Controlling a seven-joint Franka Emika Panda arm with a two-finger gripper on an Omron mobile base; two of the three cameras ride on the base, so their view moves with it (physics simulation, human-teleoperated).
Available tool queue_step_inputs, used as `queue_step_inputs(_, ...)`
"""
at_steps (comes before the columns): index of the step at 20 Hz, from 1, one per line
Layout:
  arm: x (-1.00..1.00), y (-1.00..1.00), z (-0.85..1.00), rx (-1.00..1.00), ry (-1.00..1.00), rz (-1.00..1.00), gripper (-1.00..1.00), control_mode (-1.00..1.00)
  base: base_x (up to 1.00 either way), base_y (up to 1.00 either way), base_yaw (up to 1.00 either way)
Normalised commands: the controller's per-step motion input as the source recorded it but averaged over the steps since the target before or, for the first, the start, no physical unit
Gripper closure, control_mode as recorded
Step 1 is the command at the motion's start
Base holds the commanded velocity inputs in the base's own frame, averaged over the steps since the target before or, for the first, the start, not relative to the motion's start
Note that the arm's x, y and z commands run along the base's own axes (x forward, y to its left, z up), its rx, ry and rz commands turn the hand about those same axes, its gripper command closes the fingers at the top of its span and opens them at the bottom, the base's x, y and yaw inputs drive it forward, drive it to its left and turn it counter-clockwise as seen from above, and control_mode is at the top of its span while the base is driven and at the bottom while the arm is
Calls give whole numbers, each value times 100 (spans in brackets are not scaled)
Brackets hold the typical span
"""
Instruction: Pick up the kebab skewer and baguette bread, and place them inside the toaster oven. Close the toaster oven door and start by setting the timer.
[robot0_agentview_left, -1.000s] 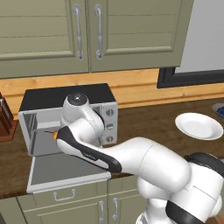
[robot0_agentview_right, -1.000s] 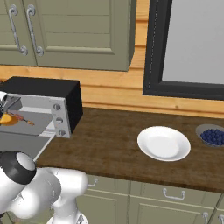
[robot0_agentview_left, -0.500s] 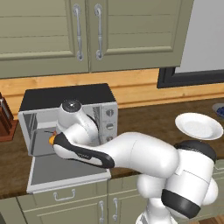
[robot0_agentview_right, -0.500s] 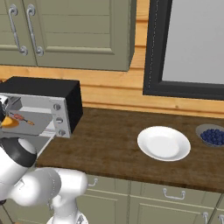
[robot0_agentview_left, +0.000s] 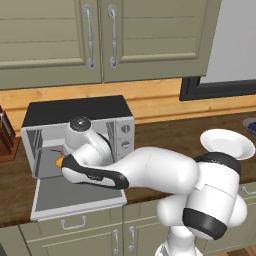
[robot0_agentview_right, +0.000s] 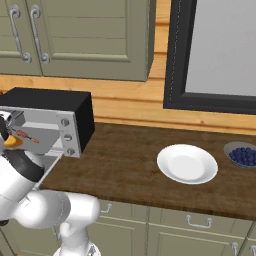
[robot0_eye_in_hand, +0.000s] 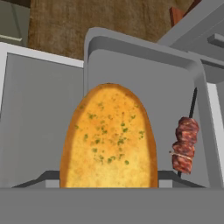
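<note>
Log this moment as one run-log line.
tool: at oven mouth, bread between its fingers | skewer: already in oven tray | door: down, open | timer: not set

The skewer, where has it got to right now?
The skewer lies inside the open toaster oven on its tray; in the hand view it is just right of the baguette.

toaster oven (robot0_agentview_left: 80, 112) mouth open, kebab skewer (robot0_eye_in_hand: 185, 145) crowding one side
</note>
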Motion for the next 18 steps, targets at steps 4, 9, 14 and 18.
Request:
queue_step_inputs(4, 0, 1, -12, 0, 0, 0, 100, -100, 0, 0, 0)
queue_step_inputs(9, 0, 0, -14, 0, 0, 0, 100, -100, 0, 0, 0)
queue_step_inputs(14, 1, 0, -3, 0, 0, 0, 100, -100, 0, 0, 0)
queue_step_inputs(18, 0, 0, 12, 0, -1, 0, 100, -100, 0, 0, 0)
